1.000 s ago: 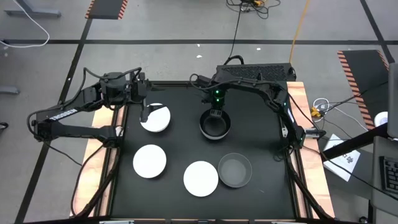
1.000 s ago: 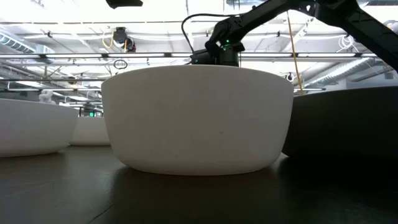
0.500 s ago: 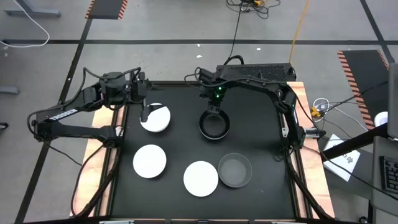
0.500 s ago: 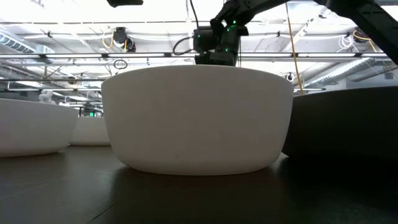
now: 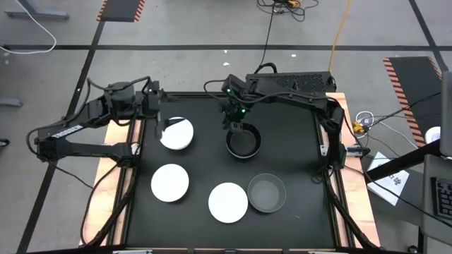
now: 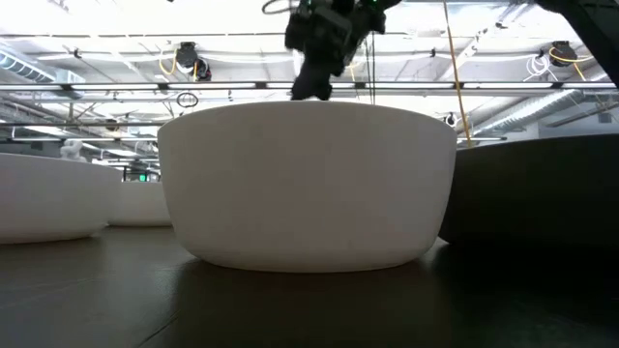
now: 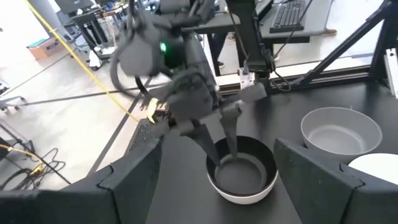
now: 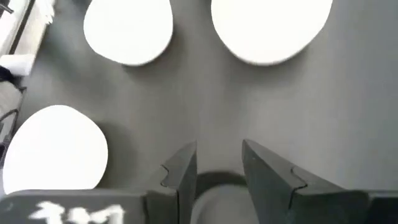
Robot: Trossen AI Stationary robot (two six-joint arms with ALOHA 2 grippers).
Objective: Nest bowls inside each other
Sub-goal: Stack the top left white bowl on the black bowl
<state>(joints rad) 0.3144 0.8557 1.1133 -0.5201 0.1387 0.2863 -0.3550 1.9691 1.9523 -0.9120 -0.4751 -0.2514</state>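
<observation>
The right gripper [image 5: 235, 127] hangs just above the back rim of the stacked black bowl [image 5: 244, 142], mid-worktop [image 5: 282, 141] near the far edge — fingers [image 7: 229, 127] parted, holding nothing. The left gripper [image 5: 161, 121] waits wide open by a white bowl [image 5: 177, 134].

a black table top [image 5: 296, 169], striped floor tape [image 5: 120, 10] beyond.

Two dark, matte-black jointed arms are seen. White lettering is carried on the left arm's long link at centre left. A green light glows on the right wrist; black cables loop above it. Each tool has two dark, angular fingers.
</observation>
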